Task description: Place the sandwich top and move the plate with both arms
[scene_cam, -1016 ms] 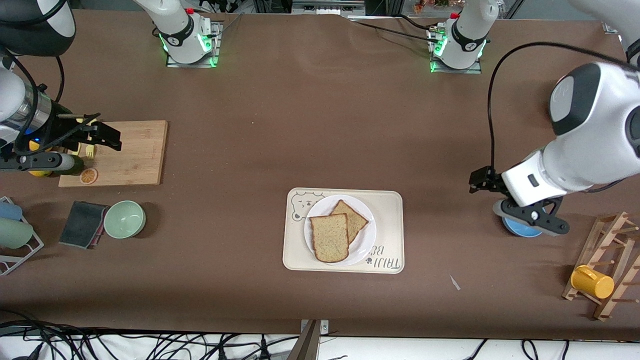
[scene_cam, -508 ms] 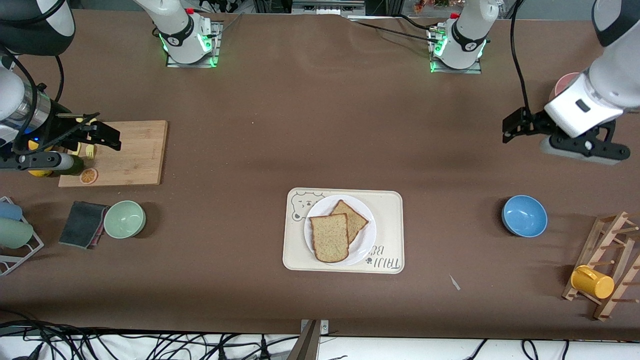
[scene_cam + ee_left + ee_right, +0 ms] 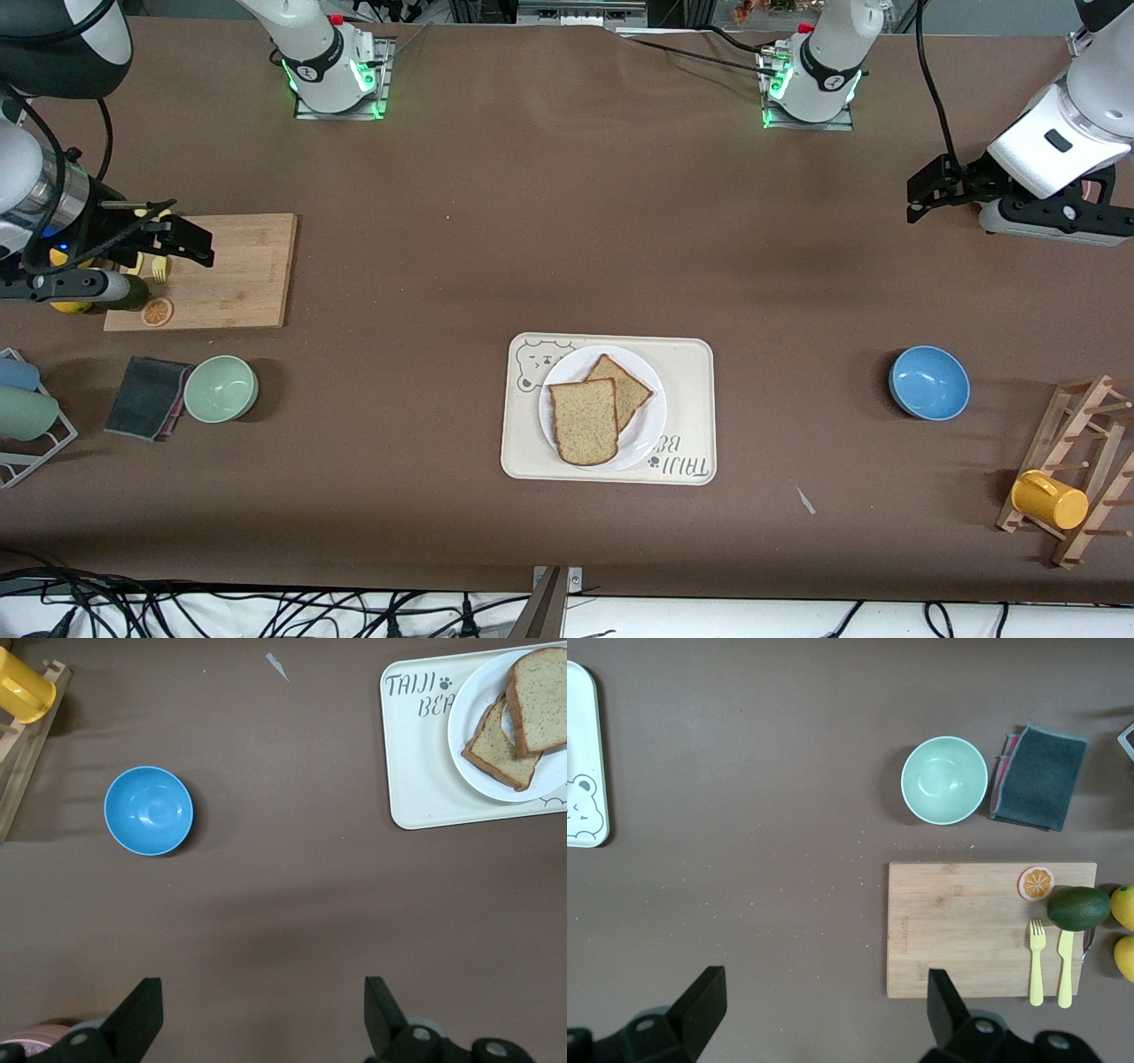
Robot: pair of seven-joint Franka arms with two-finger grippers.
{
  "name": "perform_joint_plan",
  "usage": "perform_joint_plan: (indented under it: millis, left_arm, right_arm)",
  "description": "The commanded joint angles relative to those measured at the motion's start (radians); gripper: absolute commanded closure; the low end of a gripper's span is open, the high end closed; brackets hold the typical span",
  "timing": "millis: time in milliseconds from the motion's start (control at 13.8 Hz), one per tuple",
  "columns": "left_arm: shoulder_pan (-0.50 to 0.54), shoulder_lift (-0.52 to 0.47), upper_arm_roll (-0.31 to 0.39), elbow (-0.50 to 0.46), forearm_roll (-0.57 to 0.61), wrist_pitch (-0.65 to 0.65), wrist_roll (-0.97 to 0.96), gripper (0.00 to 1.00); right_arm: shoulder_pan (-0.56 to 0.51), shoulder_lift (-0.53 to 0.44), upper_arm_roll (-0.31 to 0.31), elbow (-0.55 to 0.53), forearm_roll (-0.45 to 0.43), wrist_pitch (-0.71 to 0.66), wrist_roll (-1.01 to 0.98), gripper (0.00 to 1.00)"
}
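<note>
The white plate [image 3: 651,434] rests on a cream bear tray [image 3: 691,399] in the middle of the table, nearer the front camera. On the plate the sandwich top [image 3: 585,421], a plain brown slice, lies partly over a second slice [image 3: 631,385]. The left wrist view also shows the plate [image 3: 474,726] and the sandwich top [image 3: 540,691]. My left gripper [image 3: 926,190] hangs open and empty over bare table toward the left arm's end; its fingers [image 3: 142,1001] frame only tabletop. My right gripper [image 3: 182,239] waits open and empty over the cutting board's edge.
A blue bowl [image 3: 928,382] and a wooden rack [image 3: 1076,470] with a yellow cup [image 3: 1050,499] stand at the left arm's end. At the right arm's end are a cutting board [image 3: 235,270] with cutlery and fruit, a green bowl [image 3: 221,388] and a dark cloth [image 3: 146,397].
My left arm has lifted off from above the blue bowl and drawn back toward its base, uncovering the bowl. The right arm, plate and bread have not moved.
</note>
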Motion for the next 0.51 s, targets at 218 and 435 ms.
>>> perform_joint_plan:
  millis: [218, 435]
  left_arm:
    - [0.002, -0.011, -0.010, 0.000, 0.002, -0.024, -0.006, 0.00]
    - [0.002, -0.009, -0.011, 0.004, 0.002, -0.029, -0.009, 0.00]
  right_arm:
    - [-0.007, -0.004, 0.000, 0.007, -0.008, -0.002, -0.009, 0.00]
    - [-0.007, -0.004, 0.000, 0.009, -0.008, -0.002, -0.008, 0.00]
